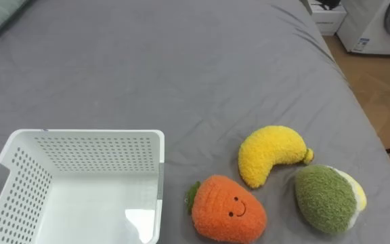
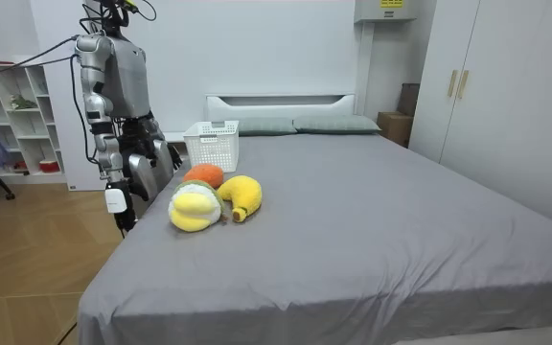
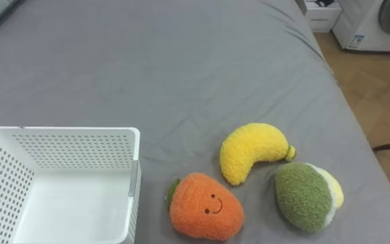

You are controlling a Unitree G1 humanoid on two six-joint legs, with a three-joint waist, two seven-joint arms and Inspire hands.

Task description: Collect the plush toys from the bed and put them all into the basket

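Observation:
Three plush toys lie together on the grey bed near its edge. They are an orange carrot with a face, a yellow banana and a round green and yellow fruit. To their left stands a white perforated basket with nothing in it. In the room view I stand at the bedside by the carrot, the banana, the green fruit and the basket. My right hand hangs low by the bed's edge. My left hand is held near my waist.
Wooden floor runs along the bed's right edge, with a white appliance beyond. Pillows lie at the headboard. A wardrobe and a shelf stand by the walls. A wide stretch of bare sheet lies beyond the toys.

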